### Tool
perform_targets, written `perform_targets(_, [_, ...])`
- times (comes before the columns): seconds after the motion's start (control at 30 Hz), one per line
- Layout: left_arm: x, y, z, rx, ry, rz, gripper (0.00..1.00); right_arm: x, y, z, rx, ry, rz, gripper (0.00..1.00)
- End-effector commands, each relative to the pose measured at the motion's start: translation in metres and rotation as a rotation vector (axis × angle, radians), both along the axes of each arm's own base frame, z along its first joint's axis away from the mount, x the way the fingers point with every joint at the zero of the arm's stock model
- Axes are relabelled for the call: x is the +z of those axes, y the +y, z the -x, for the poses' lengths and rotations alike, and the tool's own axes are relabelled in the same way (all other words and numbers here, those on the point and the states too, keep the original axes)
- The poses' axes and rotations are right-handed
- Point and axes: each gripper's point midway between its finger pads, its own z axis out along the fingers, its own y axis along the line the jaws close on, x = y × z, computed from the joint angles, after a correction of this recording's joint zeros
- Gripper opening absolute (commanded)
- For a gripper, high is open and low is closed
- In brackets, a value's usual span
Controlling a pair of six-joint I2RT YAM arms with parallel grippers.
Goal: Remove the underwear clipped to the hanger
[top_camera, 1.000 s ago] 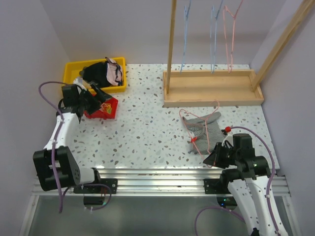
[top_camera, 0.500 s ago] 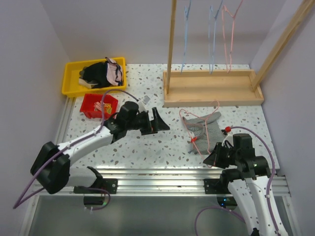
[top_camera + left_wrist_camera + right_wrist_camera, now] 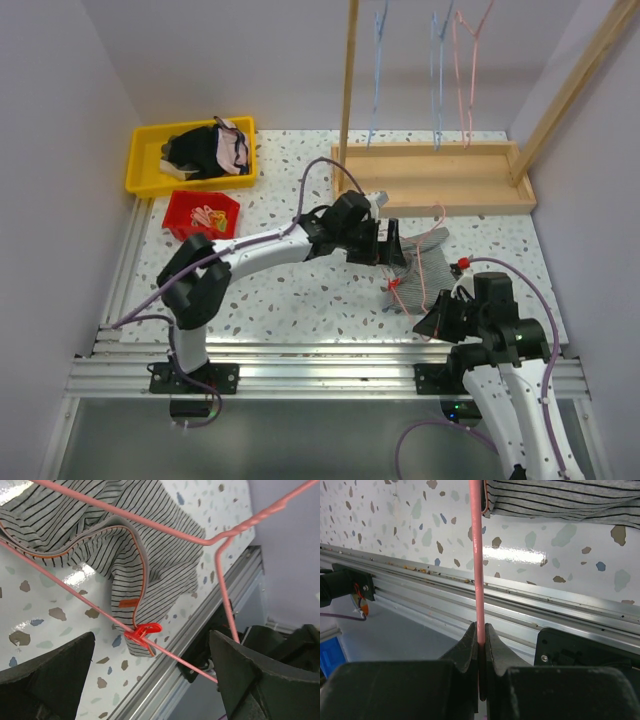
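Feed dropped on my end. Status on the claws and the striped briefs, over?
Right claw shut on pink hanger. Left claw open, at striped briefs. Briefs on table, red clip attached. Nothing seen in the way.

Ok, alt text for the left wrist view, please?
Grey striped briefs lie on a speckled table, fastened by a red clip to a pink wire hanger. The left arm's open fingers sit in both lower corners.

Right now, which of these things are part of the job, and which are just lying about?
In the job: grey striped briefs, pink hanger, red clip, red tray, open left gripper, right gripper shut on the hanger.
Lying about: yellow bin, black clothing heap, wooden rack, spare hangers.
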Motion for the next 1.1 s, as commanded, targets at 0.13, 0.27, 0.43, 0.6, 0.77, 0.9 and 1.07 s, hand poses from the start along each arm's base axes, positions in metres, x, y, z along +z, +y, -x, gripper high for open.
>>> perform_targets(0.13, [-0.036,-0.013,0.012,-0.078,-0.021,-0.198,1.0,0.0,0.001,0.005,0.001,0.028,-0.005,0.0])
perform_targets(0.27, [-0.036,-0.023,0.014,-0.087,-0.021,-0.177,0.91,-0.001,0.001,0.005,0.005,0.028,-0.006,0.0])
perform_targets(0.43, [-0.045,-0.034,0.022,-0.117,-0.003,-0.181,0.76,0.0,0.002,0.006,0.009,0.027,-0.011,0.0])
perform_targets(0.6, [-0.057,-0.036,0.031,-0.137,0.019,-0.197,0.7,0.0,0.002,0.006,0.013,0.023,-0.012,0.0])
perform_targets(0.77, [-0.063,-0.03,0.032,-0.132,0.017,-0.227,0.7,0.001,0.003,0.006,0.014,0.017,-0.015,0.0])
perform_targets(0.9, [-0.064,-0.028,0.032,-0.132,0.016,-0.236,0.59,0.0,0.003,0.006,0.014,0.014,-0.015,0.0])
perform_targets(1.07, [-0.068,-0.021,0.034,-0.125,0.023,-0.252,0.26,0.001,0.003,0.006,0.015,0.012,-0.019,0.0])
